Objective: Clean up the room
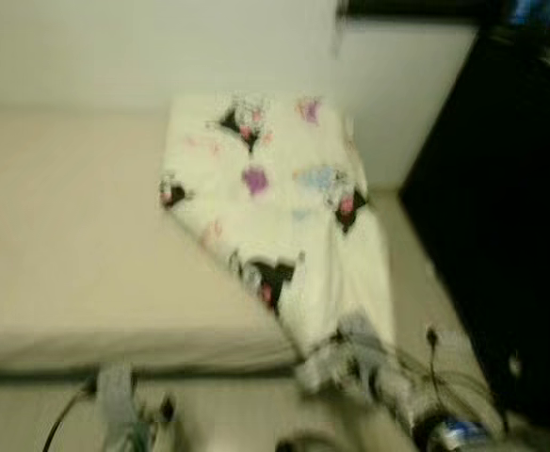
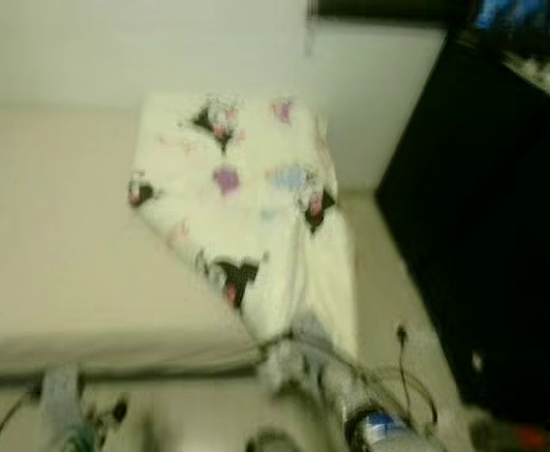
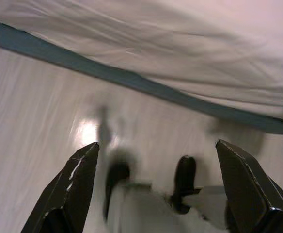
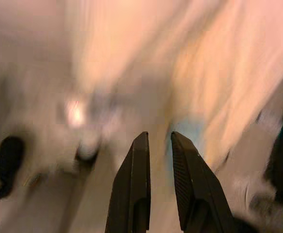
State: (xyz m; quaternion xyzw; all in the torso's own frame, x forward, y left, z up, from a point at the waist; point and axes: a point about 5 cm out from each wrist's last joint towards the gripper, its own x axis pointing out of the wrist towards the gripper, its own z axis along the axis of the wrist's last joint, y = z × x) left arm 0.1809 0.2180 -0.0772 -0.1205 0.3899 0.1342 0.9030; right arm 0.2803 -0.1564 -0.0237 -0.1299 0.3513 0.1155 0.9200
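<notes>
Left gripper (image 3: 158,189) jaws released over pale floor (image 3: 44,111), right gripper (image 4: 161,145) jaws nearly clenched, blurred, seemingly cartoon-print white blanket (image 1: 275,207) on bed (image 1: 68,254)

Bare bed sheet (image 1: 68,245) lies wide open on my left; the patterned blanket (image 1: 275,198) heaps the corner, and a black cabinet (image 1: 501,217) walls my right, narrow floor strip (image 1: 412,273) between.

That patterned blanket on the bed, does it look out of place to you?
Yes. The blanket lies askew across the bed, and one end hangs over the edge toward the floor instead of lying flat.
</notes>
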